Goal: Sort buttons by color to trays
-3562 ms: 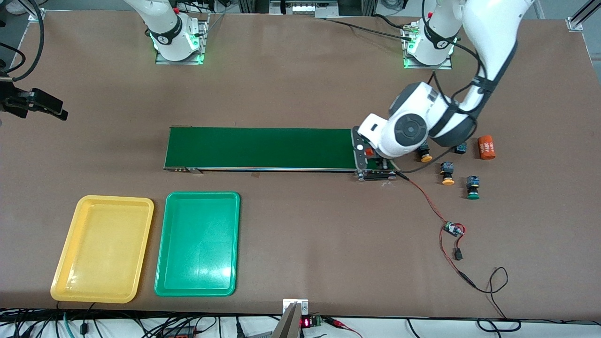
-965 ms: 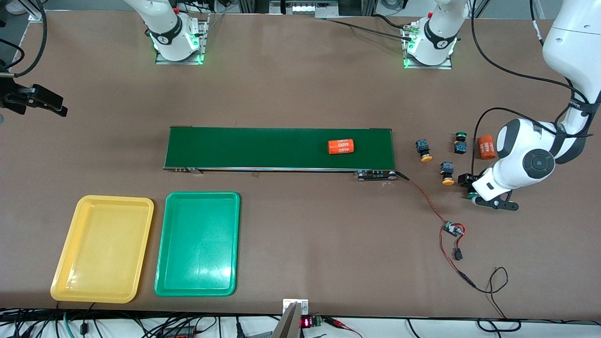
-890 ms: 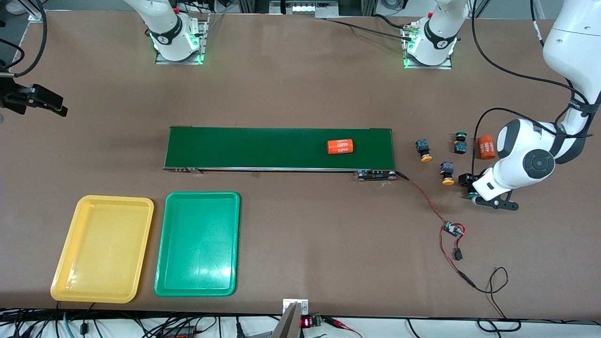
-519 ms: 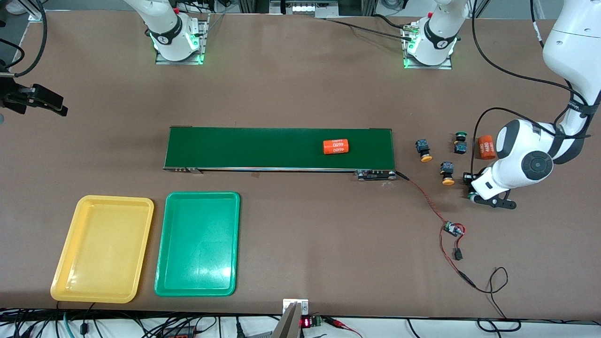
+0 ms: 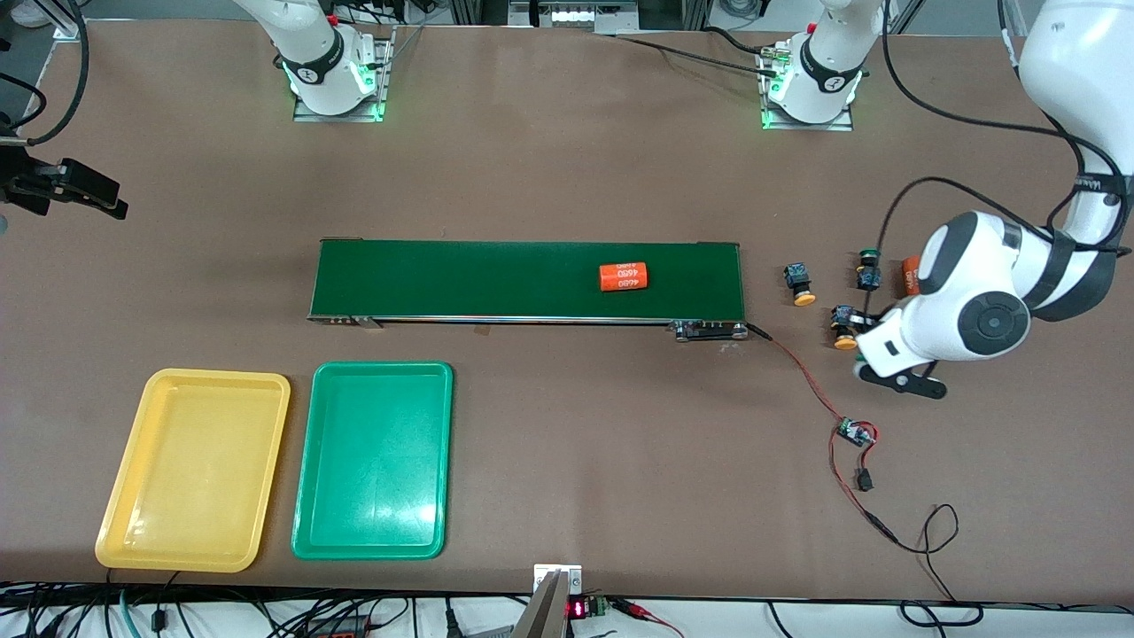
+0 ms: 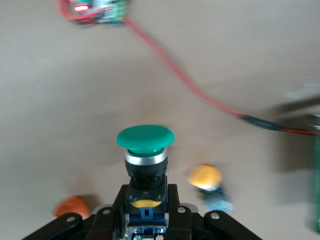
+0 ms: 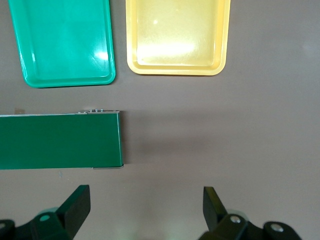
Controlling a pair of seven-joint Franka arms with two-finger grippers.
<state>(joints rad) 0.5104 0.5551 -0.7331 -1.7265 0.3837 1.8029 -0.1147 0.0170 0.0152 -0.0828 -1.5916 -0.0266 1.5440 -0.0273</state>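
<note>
My left gripper [image 5: 866,356] is shut on a green button [image 6: 145,138] by its black-and-blue body, cap pointing away. It holds the button well above the table next to a yellow button [image 5: 843,324]. That yellow button also shows in the left wrist view [image 6: 205,177]. Another yellow button [image 5: 799,284] and a second green button [image 5: 867,268] lie between the belt and the left arm. The yellow tray [image 5: 190,470] and green tray [image 5: 372,461] lie side by side, both empty, and also show in the right wrist view [image 7: 177,35] [image 7: 65,40]. My right gripper [image 7: 145,192] is open and waits.
A long dark green conveyor belt [image 5: 496,279] carries an orange cylinder [image 5: 624,276]. A second orange cylinder [image 5: 909,275] lies half hidden by the left arm. A small circuit board [image 5: 855,432] with a red wire lies nearer the camera than the buttons.
My left gripper has risen from the table with the green button and moved toward the belt. The orange cylinder on the belt has travelled toward the right arm's end.
</note>
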